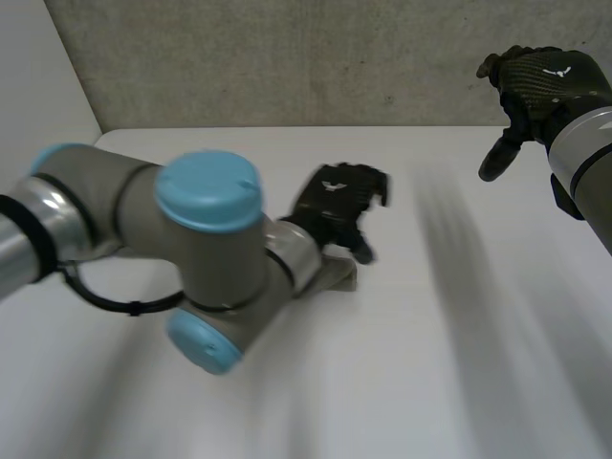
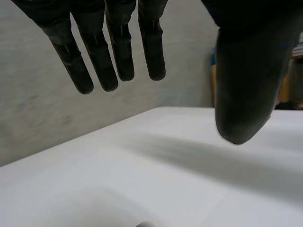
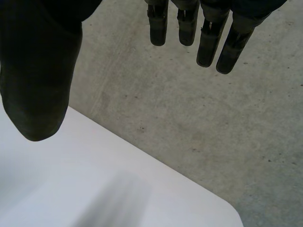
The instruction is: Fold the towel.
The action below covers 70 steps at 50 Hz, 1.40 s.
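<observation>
Head view puts the left robot hand (image 1: 339, 206) low over the middle of the white tabletop (image 1: 449, 382), palm down, at the end of the left arm (image 1: 206, 258) that reaches in across the near side; the right robot hand (image 1: 540, 81) hangs high at the far right, in front of the grey wall (image 1: 287, 57), well apart from the left one. Left wrist view has that hand's fingers (image 2: 113, 52) straight and spread, the thumb (image 2: 244, 94) standing off from them; it is open and holds nothing, with white tabletop beneath its fingertips. Right wrist view tells the same of the right robot hand; fingers (image 3: 208, 42) straight, thumb (image 3: 38, 80) wide of them, nothing held, a corner of the tabletop and the wall beyond its palm. The grey towel lies just under the left robot hand, partly hidden by the arm, though I cannot tell which way its long axis runs; so the relation the coming move turns on, towel to hand, is settled. My judgement: the fold has not begun, and the first step is to reach a cloth edge; the left robot hand, the lower of the two, is the nearer to the towel; the right one would have to descend farther.
</observation>
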{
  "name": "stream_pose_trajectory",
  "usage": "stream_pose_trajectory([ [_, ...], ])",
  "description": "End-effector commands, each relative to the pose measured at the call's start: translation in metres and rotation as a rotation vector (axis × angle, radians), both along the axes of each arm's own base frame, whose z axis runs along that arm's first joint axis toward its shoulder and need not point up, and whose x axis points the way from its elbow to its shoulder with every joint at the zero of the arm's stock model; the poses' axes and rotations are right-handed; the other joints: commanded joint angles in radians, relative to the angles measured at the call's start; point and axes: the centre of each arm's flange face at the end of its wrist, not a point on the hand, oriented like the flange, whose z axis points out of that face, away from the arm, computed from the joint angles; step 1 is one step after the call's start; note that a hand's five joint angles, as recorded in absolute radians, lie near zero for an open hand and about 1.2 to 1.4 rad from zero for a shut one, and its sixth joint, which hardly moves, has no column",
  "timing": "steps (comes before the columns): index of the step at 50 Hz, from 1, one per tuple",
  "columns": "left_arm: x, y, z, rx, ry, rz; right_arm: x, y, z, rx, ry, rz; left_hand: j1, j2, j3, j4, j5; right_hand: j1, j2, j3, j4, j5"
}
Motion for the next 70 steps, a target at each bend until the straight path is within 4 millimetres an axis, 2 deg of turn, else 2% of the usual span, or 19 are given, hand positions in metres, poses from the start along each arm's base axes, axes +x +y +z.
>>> stream_pose_trajectory([
  [1, 0.071, -0.053, -0.007, 0.055, -0.049, 0.197, 0.005, 0.003, -0.004, 0.007, 0.012, 0.015, -0.054, -0.055, -0.059, -0.059, -0.026, -0.063, -0.068, -0.076, -0.085, -0.062],
  [3, 0.097, -0.067, -0.017, 0.090, -0.074, 0.265, 0.007, 0.003, -0.008, 0.018, 0.018, 0.020, -0.068, -0.069, -0.073, -0.074, -0.041, -0.063, -0.068, -0.076, -0.085, -0.062],
  [7, 0.119, -0.076, -0.033, 0.135, -0.106, 0.321, 0.013, 0.006, -0.021, 0.059, 0.028, 0.040, -0.074, -0.075, -0.079, -0.080, -0.046, -0.063, -0.068, -0.076, -0.085, -0.062],
  [14, 0.159, -0.095, -0.062, 0.177, -0.176, 0.416, 0.055, 0.035, -0.067, 0.175, 0.087, 0.192, -0.071, -0.072, -0.076, -0.077, -0.044, -0.063, -0.068, -0.076, -0.085, -0.062],
  [21, 0.160, -0.100, -0.078, 0.154, -0.191, 0.415, 0.062, 0.040, -0.086, 0.220, 0.124, 0.218, -0.059, -0.061, -0.064, -0.065, -0.032, -0.063, -0.068, -0.076, -0.085, -0.062],
  [28, 0.156, -0.102, -0.092, 0.160, -0.203, 0.407, 0.053, 0.047, -0.110, 0.296, 0.162, 0.211, -0.030, -0.031, -0.035, -0.036, -0.002, -0.063, -0.068, -0.076, -0.085, -0.062],
  [31, 0.155, -0.103, -0.093, 0.153, -0.210, 0.403, 0.051, 0.048, -0.114, 0.307, 0.172, 0.209, 0.114, 0.113, 0.109, 0.108, 0.141, -0.063, -0.068, -0.076, -0.085, -0.062],
  [33, 0.154, -0.105, -0.090, 0.131, -0.203, 0.402, 0.045, 0.051, -0.120, 0.325, 0.197, 0.206, 0.531, 0.530, 0.526, 0.526, 0.559, -0.063, -0.068, -0.076, -0.085, -0.062],
  [37, 0.151, -0.108, -0.083, 0.092, -0.179, 0.400, 0.039, 0.053, -0.127, 0.344, 0.219, 0.200, 0.863, 0.862, 0.858, 0.858, 0.891, -0.063, -0.068, -0.076, -0.085, -0.062],
  [39, 0.147, -0.108, -0.078, 0.070, -0.165, 0.394, 0.035, 0.060, -0.131, 0.359, 0.235, 0.205, 0.865, 0.864, 0.860, 0.860, 0.893, -0.063, -0.068, -0.076, -0.085, -0.062],
  [48, 0.092, -0.078, -0.046, -0.034, -0.111, 0.256, 0.015, 0.063, -0.132, 0.359, 0.270, 0.186, 0.865, 0.864, 0.860, 0.860, 0.893, -0.063, -0.068, -0.076, -0.085, -0.062],
  [52, 0.050, -0.044, -0.028, -0.073, -0.078, 0.135, -0.011, 0.046, -0.115, 0.311, 0.272, 0.095, 0.865, 0.864, 0.860, 0.860, 0.893, -0.063, -0.068, -0.076, -0.085, -0.062],
  [55, 0.035, -0.032, -0.020, -0.087, -0.065, 0.094, -0.034, 0.029, -0.101, 0.276, 0.255, 0.006, 0.865, 0.864, 0.860, 0.860, 0.893, -0.063, -0.068, -0.076, -0.085, -0.062],
  [57, 0.003, -0.005, 0.000, -0.129, -0.019, 0.001, -0.046, 0.021, -0.093, 0.257, 0.241, -0.037, 0.865, 0.864, 0.860, 0.860, 0.893, -0.063, -0.068, -0.076, -0.085, -0.062],
  [58, 0.003, -0.005, 0.001, -0.129, -0.019, 0.001, -0.057, 0.014, -0.087, 0.241, 0.228, -0.076, 0.865, 0.864, 0.860, 0.860, 0.893, -0.063, -0.068, -0.076, -0.085, -0.062],
  [60, -0.027, 0.018, 0.015, -0.165, 0.042, -0.069, -0.068, 0.007, -0.081, 0.230, 0.217, -0.106, 0.865, 0.864, 0.860, 0.860, 0.893, -0.063, -0.068, -0.076, -0.085, -0.062],
  [61, -0.027, 0.018, 0.015, -0.165, 0.042, -0.069, -0.068, 0.007, -0.081, 0.230, 0.217, -0.106, 0.865, 0.864, 0.860, 0.860, 0.893, -0.063, -0.068, -0.076, -0.085, -0.062],
  [63, -0.052, 0.033, 0.029, -0.210, 0.104, -0.097, -0.085, -0.003, -0.078, 0.227, 0.198, -0.144, 0.865, 0.864, 0.860, 0.860, 0.893, -0.063, -0.068, -0.076, -0.085, -0.062],
  [70, -0.089, 0.041, 0.031, -0.269, 0.182, -0.121, -0.097, -0.007, -0.079, 0.243, 0.171, -0.154, 0.865, 0.864, 0.860, 0.860, 0.893, -0.063, -0.068, -0.076, -0.085, -0.062],
])
